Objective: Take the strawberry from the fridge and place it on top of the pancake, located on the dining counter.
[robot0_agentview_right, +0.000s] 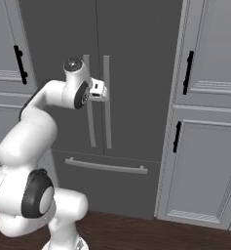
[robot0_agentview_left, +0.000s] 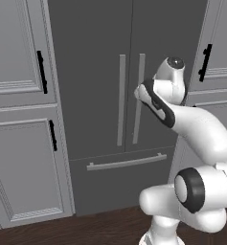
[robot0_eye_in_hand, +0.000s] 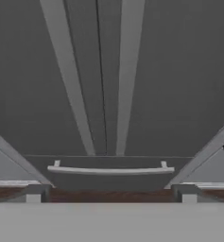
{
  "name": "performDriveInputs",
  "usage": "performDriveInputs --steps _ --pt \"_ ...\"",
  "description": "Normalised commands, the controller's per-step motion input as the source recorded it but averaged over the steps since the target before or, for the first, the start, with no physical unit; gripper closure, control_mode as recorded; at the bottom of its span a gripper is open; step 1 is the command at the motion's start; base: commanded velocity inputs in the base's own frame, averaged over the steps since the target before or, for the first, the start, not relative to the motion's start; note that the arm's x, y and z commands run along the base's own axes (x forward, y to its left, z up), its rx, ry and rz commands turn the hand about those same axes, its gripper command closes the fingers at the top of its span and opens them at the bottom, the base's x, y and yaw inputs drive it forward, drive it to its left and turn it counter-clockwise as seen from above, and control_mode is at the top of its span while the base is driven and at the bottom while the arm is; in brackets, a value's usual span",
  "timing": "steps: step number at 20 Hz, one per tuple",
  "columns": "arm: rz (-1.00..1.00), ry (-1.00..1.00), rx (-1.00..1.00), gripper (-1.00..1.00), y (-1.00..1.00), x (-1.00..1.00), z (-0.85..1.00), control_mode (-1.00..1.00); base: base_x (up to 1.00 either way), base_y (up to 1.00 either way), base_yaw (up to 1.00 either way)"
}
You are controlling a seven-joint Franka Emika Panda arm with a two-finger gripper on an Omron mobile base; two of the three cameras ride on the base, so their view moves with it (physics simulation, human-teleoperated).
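Left of the pincer [robot0_eye_in_hand: 111,196] stand light grey cabinets [robot0_agentview_left: 19,119]. Straight ahead, close, is the fridge [robot0_agentview_left: 100,57], both doors closed, its two silver bar handles [robot0_eye_in_hand: 97,75] just beyond the fingertips [robot0_eye_in_hand: 34,194]. The pincer is spread wide, holding nothing. More cabinets [robot0_agentview_right: 204,122] stand to its right.

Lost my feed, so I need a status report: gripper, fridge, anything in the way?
Gripper open, empty, close to the door handles. Fridge shut, both doors and bottom drawer. Strawberry unseen behind closed doors. Nothing between gripper and handles.
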Motion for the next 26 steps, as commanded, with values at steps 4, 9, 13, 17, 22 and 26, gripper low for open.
performDriveInputs --steps 4,9,13,17,22,26 --pt "-0.05 -0.22 0.00 -1.00 -0.10 1.00 0.00 -1.00 0.00 0.00 0.00" --pt "-0.06 -0.03 0.00 -1.00 -0.01 0.76 0.00 -1.00 0.00 0.00 0.00" --pt "-0.02 -0.01 0.00 -1.00 -0.18 0.74 0.00 -1.00 0.00 0.00 0.00" --pt "0.00 0.00 0.02 -1.00 -0.25 0.66 0.00 -1.00 0.00 0.00 0.00" --pt "0.00 0.00 0.01 -1.00 -0.06 0.60 -0.05 -1.00 0.00 0.00 0.00" --pt "0.00 0.00 0.00 -1.00 0.00 0.67 -0.08 -1.00 0.00 0.00 0.00"
